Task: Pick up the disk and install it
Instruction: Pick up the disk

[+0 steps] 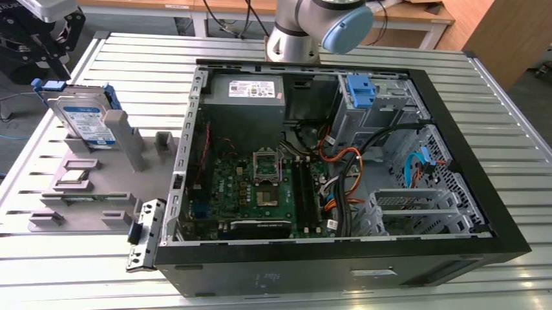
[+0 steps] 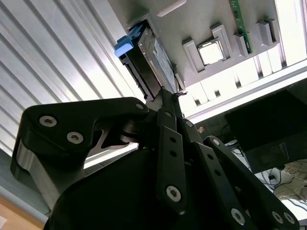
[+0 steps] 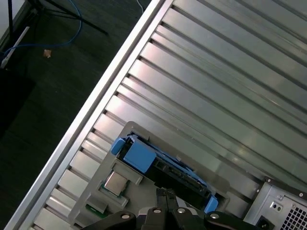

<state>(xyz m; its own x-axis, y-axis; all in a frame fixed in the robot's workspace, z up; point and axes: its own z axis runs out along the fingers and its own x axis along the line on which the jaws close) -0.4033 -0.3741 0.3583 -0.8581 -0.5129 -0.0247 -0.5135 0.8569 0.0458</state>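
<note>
At the exterior view's far left, your claw [image 3: 165, 192] hovers with its fingers closed on nothing, just above the disk [image 1: 82, 116]. The disk stands upright in a grey holder [image 1: 118, 179] on the table [image 1: 129, 51]. Rightward sits the open computer case [image 1: 483, 219].

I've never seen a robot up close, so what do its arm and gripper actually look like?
The arm is a smooth silver-grey metal tube with thick rounded joints, and one joint ends in a round light blue cap. In the second wrist view, the gripper is matte black. It is built from flat, angular link bars joined by round silver screws and pivots, and it tapers to narrow tips.
</note>
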